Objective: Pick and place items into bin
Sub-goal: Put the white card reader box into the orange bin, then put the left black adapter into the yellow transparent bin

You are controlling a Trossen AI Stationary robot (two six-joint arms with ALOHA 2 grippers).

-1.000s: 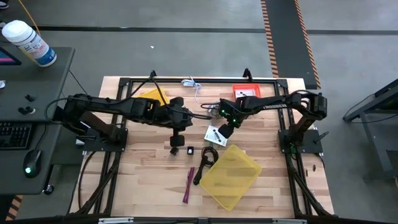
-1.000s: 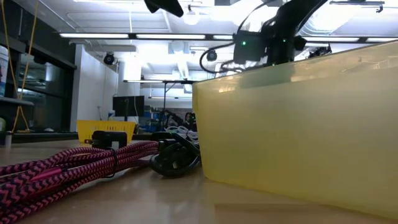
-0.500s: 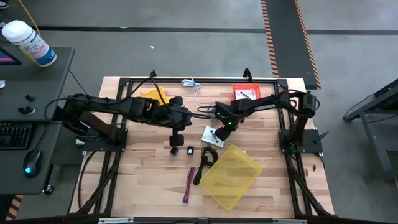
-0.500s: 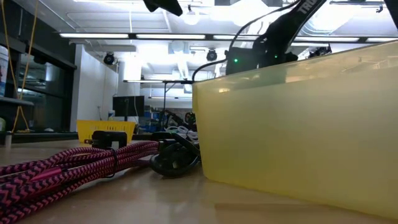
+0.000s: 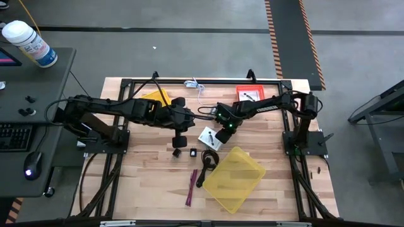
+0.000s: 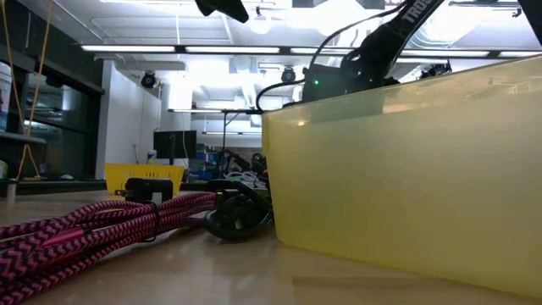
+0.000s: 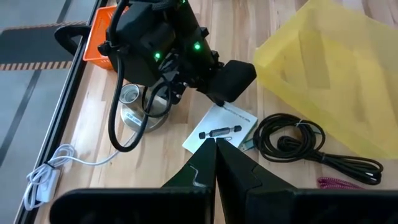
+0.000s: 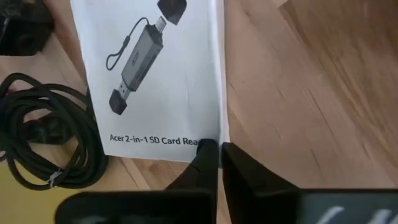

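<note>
Both right fingers [image 8: 214,155] pinch the white card's [image 8: 149,81] edge beside the cable coil [image 8: 43,143]; left fingers [image 7: 216,163] clenched.

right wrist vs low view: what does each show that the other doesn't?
Only the right wrist view: the white card printed with an SD card reader, and the right gripper shut at the card's corner.

Only the low view: the maroon braided cable, a far yellow basket, and the room's ceiling lights.

Both: the black cable coil, the yellow bin, and the wooden table.
</note>
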